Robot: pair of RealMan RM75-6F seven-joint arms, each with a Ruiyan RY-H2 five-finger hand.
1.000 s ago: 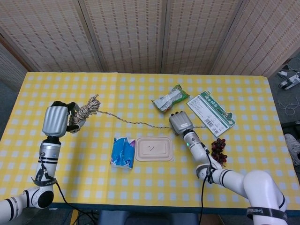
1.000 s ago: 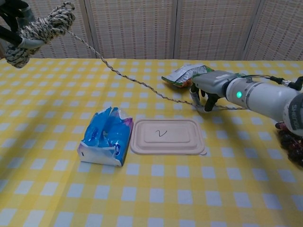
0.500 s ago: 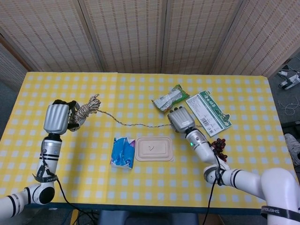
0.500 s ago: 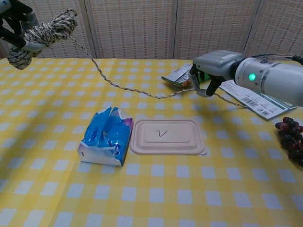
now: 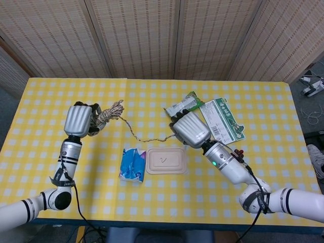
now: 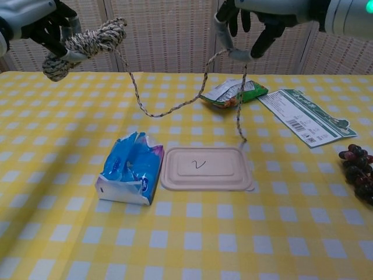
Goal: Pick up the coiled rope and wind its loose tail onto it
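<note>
Left hand [image 6: 44, 26]: grips the coiled rope [image 6: 87, 44] aloft.
Right hand [image 6: 256, 20]: pinches the loose tail [image 6: 175, 108], its end dangling.

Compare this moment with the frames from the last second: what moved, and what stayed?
The right hand lifted the loose tail off the table; its end now dangles. The left hand, holding the coiled rope, shifted inward. Tissue pack, lid, snack bag unmoved.

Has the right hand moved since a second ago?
Yes. The right hand, pinching the rope tail, has risen off the table: in the chest view it was level with the snack bag and now sits well above it.
</note>
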